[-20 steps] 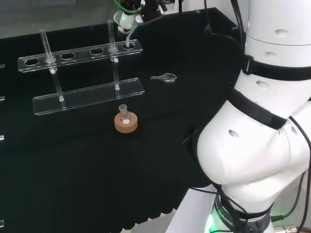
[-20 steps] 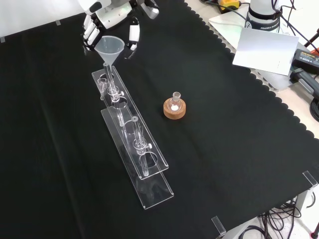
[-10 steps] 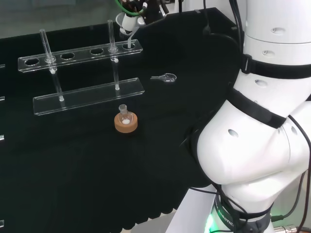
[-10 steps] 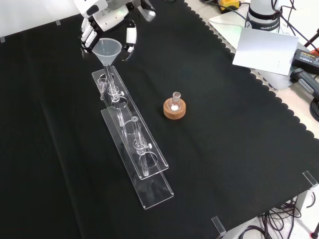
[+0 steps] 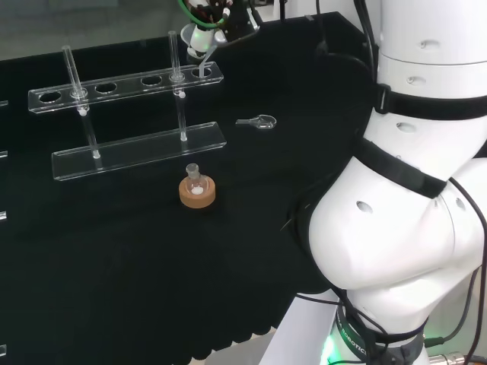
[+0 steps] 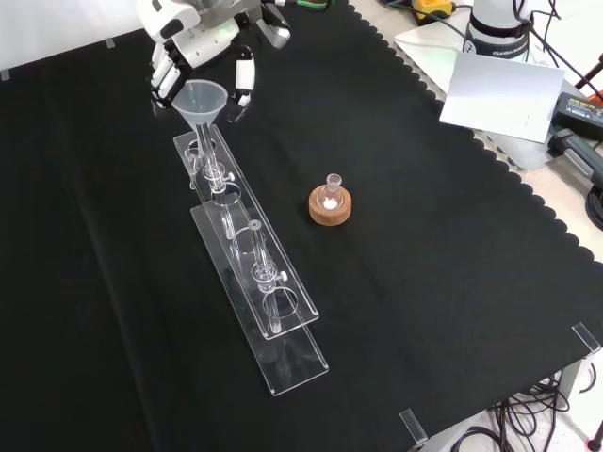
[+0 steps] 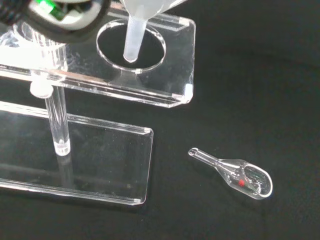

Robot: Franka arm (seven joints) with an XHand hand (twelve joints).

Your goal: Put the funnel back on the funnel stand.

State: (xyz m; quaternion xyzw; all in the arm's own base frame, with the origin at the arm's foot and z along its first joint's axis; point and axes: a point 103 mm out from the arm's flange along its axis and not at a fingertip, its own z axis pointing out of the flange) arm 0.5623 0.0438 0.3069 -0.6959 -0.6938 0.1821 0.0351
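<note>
A clear funnel [image 6: 201, 100] hangs over the far end of the clear acrylic funnel stand [image 6: 283, 353]. Its stem [image 7: 133, 37] reaches into the end hole of the stand's top plate [image 7: 170, 75], while the cone is still above the plate. The hand [image 6: 193, 33] comes in from the top of the front view, with fingers [image 6: 164, 77] and thumb [image 6: 244, 73] curled round the funnel's rim. In the head view the funnel [image 5: 202, 55] leans, with the hand [image 5: 199, 35] just above the stand's [image 5: 114, 87] right end.
A small round flask on a cork ring [image 6: 330, 205] stands to the right of the stand in the front view. A small glass scoop [image 5: 259, 121] lies on the cloth near the stand's end [image 7: 235, 173]. White paper [image 6: 497, 94] lies past the cloth's edge.
The funnel has come down a little and shifted slightly left in the front view, with its stem going deeper toward the end hole. The hand moved with it.
</note>
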